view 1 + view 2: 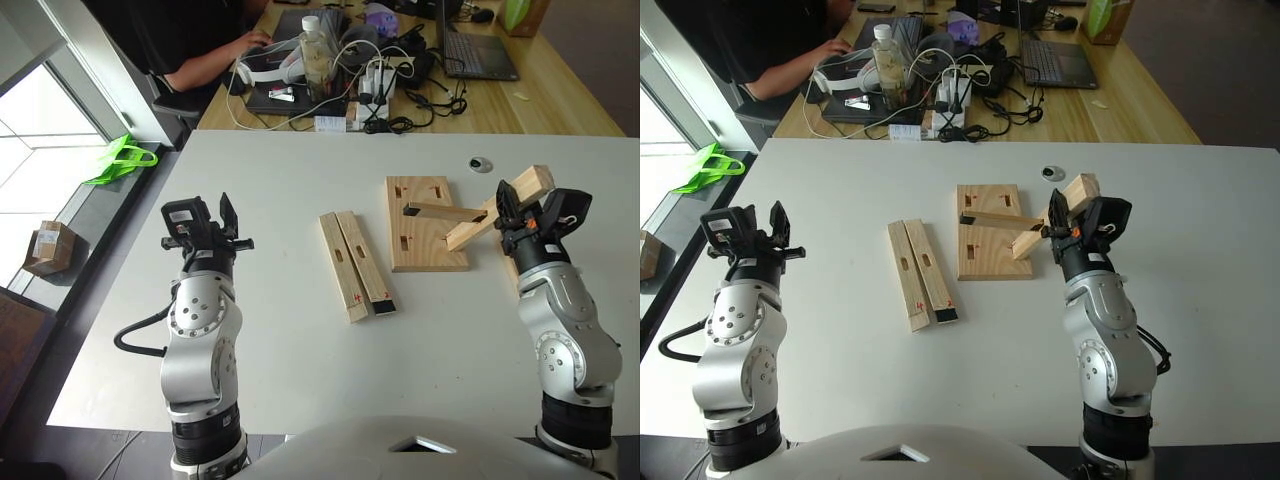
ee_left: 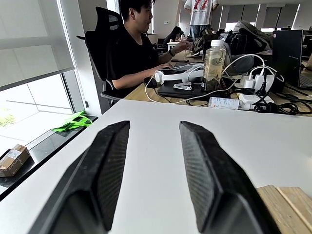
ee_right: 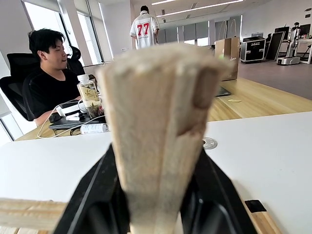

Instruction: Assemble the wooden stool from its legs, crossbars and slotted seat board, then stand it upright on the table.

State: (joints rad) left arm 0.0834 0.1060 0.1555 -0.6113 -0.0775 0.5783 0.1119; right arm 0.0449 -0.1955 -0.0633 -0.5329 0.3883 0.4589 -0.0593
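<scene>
The slotted seat board (image 1: 425,232) lies flat on the white table (image 1: 300,330). Two wooden legs (image 1: 356,265) lie side by side left of it. My right gripper (image 1: 515,212) is shut on a wooden leg (image 1: 500,207) held upright at the board's right edge; a thin crossbar (image 1: 445,212) joined to it reaches over the board. In the right wrist view that leg (image 3: 156,136) stands between the black fingers (image 3: 95,195). My left gripper (image 1: 226,222) is open and holds nothing, hovering over bare table well left of the parts; its fingers (image 2: 109,170) show a wide gap.
A wooden desk (image 1: 560,100) behind the table carries laptops, cables, a bottle (image 1: 316,55) and a headset. A person sits there typing. A grommet (image 1: 482,163) sits in the table near its far edge. A green bag (image 1: 122,160) lies on the window sill left.
</scene>
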